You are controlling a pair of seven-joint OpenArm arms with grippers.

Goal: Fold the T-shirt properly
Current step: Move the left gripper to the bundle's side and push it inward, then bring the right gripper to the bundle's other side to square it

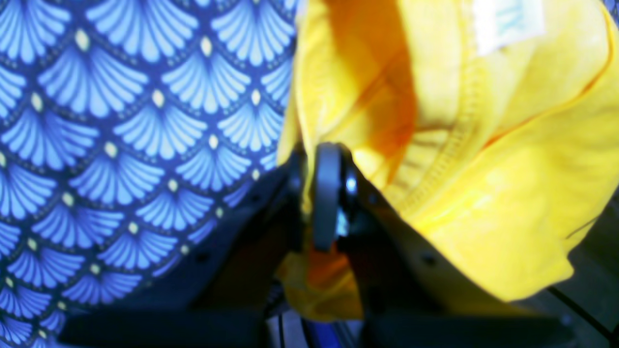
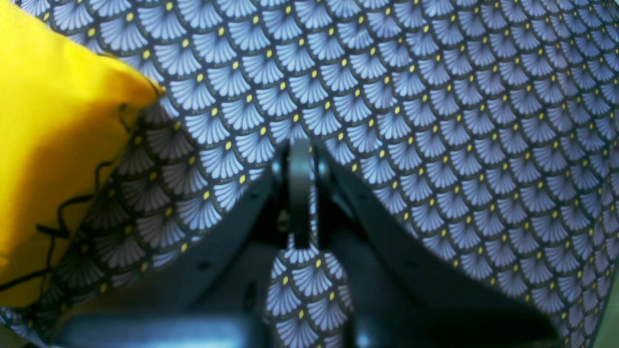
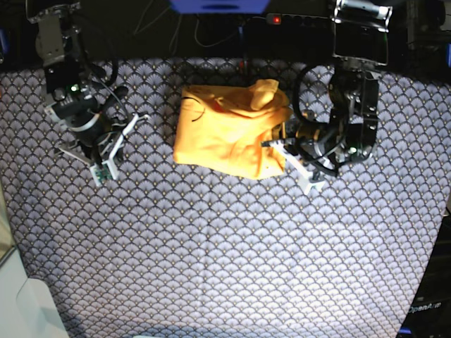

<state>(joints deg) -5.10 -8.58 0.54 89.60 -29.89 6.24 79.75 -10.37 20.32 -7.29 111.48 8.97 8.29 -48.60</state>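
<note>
The yellow-orange T-shirt lies bunched on the tablecloth at the back centre. In the base view my left gripper is at the shirt's right edge. In the left wrist view the left gripper is shut with a fold of the T-shirt pinched between its fingers, and a white label shows on the cloth. My right gripper stands left of the shirt, apart from it. In the right wrist view the right gripper is shut on nothing above the cloth, with the T-shirt at the far left.
A blue-grey scallop-patterned tablecloth covers the whole table. Black cables and a power strip with a red light lie behind the back edge. A thin black thread or cable runs along the shirt's edge. The floor shows at the bottom left.
</note>
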